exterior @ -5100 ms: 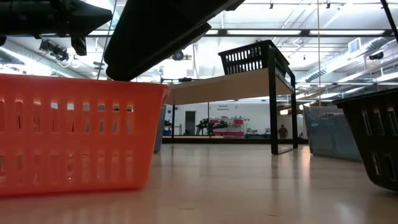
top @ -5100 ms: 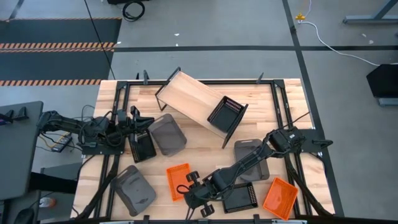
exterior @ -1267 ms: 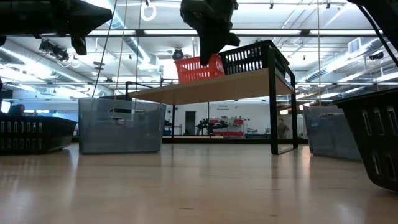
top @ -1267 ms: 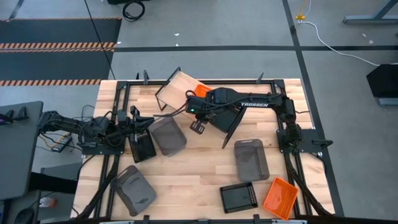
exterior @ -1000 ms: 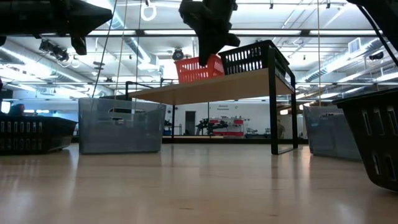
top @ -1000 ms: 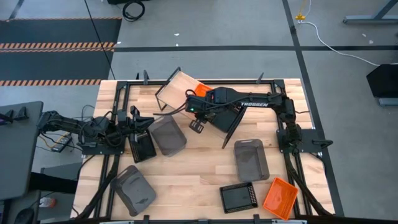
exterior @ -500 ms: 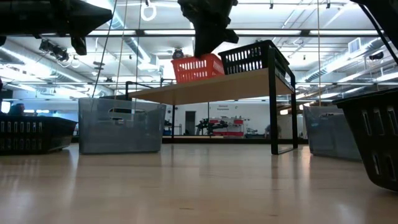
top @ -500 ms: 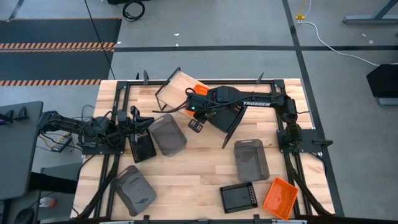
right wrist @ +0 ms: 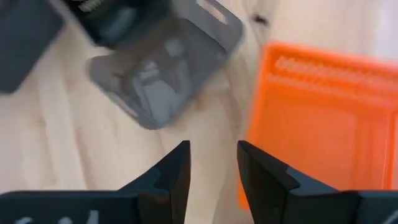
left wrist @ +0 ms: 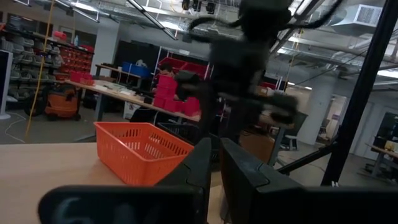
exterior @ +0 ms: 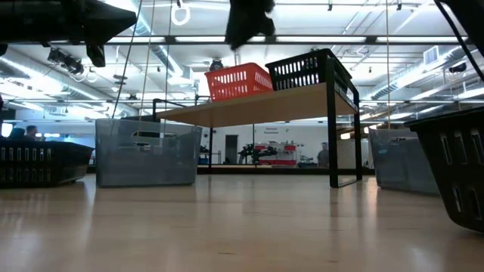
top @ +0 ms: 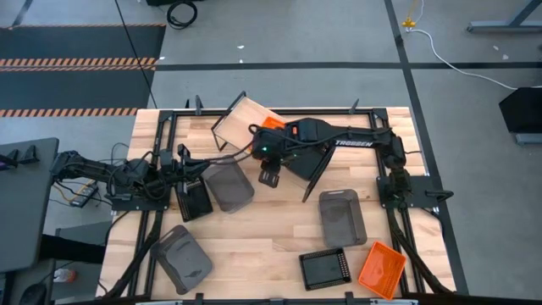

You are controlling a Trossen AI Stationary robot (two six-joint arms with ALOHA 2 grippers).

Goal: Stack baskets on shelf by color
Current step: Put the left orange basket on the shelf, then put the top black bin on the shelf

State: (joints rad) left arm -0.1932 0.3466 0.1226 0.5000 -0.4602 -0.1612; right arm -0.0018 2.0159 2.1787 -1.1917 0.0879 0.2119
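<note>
An orange basket [exterior: 239,81] has been set on the shelf [exterior: 257,108], just beside a black basket [exterior: 306,69] that is already there. Each color is likely given its own spot on the plank, so room is left for stacking. In the high view the shelf is seen at about 12 o'clock on the table [top: 262,246], and only a bit of the orange basket [top: 270,124] peeks out from under the right arm.

The right gripper [right wrist: 211,163] is held above the shelf, its fingers a little apart with nothing between them. The basket is not touched by it now.

Half a second ago the basket was still gripped at its rim and held tilted. Now it has been let go, it sits flat, and the gripper has been lifted clear.

The left gripper [left wrist: 213,167] is parked at about 9 o'clock, fingers nearly closed and empty. Another orange basket [top: 380,269] is left on the table at about 5 o'clock, well apart from the shelf.
</note>
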